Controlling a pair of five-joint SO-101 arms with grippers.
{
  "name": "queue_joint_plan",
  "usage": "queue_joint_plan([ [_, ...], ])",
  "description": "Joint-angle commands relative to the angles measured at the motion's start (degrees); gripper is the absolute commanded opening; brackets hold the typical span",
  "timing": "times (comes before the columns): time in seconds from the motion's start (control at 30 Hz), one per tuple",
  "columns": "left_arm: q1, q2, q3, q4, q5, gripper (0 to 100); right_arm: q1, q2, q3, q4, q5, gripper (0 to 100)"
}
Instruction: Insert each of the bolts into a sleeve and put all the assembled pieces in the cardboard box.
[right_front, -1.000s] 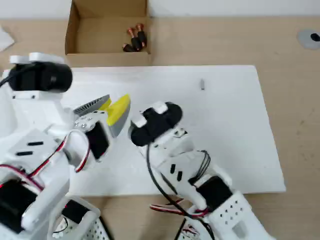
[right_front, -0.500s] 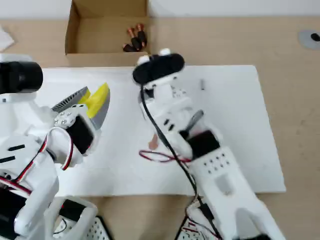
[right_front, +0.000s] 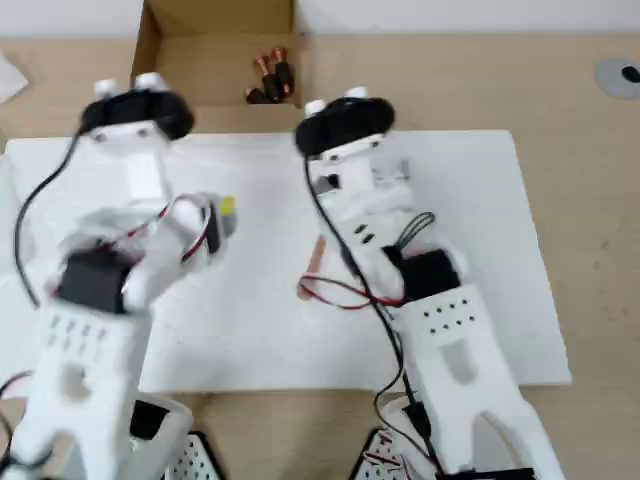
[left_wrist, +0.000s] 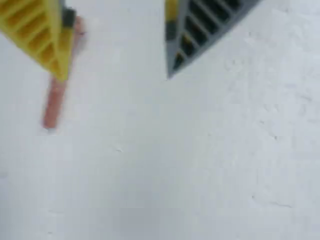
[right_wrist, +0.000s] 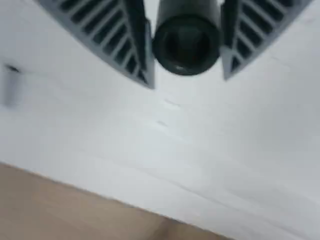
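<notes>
A black sleeve sits between the two grey fingers of my right gripper, which is shut on it above the white board, near the board's edge. My left gripper stands open over the board, one finger yellow and the other grey, with nothing between them. A copper bolt lies flat on the board beside the yellow fingertip. In the high view this bolt lies between the two arms, next to the right arm. The left gripper's yellow finger shows left of it.
The cardboard box stands beyond the far edge of the white board, holding several assembled copper-and-black pieces. A small grey piece lies blurred on the board. A red wire loops beside the right arm.
The right arm has stretched from the near side to the board's far edge, toward the box. The left arm has swung round and extended forward over the board's left part.
</notes>
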Motion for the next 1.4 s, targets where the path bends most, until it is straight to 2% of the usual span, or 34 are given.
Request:
queue_joint_plan([
  [0.0,-0.4,11.4,-0.9,-6.2,-0.9,14,3.3,-2.1,-2.8,2.5,0.5,0.9],
  [0.3,14.2,33.9,-7.3,-9.9,-0.9,14,4.4,-2.0,1.8,3.4,4.6,0.9],
  [0.6,14.5,46.1,-10.3,-13.9,-0.9,14,8.9,-2.0,5.1,3.7,4.7,0.9],
  [0.83,17.3,48.9,-11.1,-14.9,-0.4,14,11.6,-2.0,5.1,3.9,4.7,0.9],
  [0.97,19.3,48.8,-13.1,-12.7,2.6,14,11.6,-2.0,5.8,3.9,4.7,0.9],
  [1.23,19.8,48.8,-15.0,-8.0,2.8,14,11.6,-2.0,6.6,3.8,4.7,0.9],
  [1.37,21.0,48.8,-15.1,-7.6,6.7,14,11.6,-2.0,6.6,3.7,4.7,0.9],
])
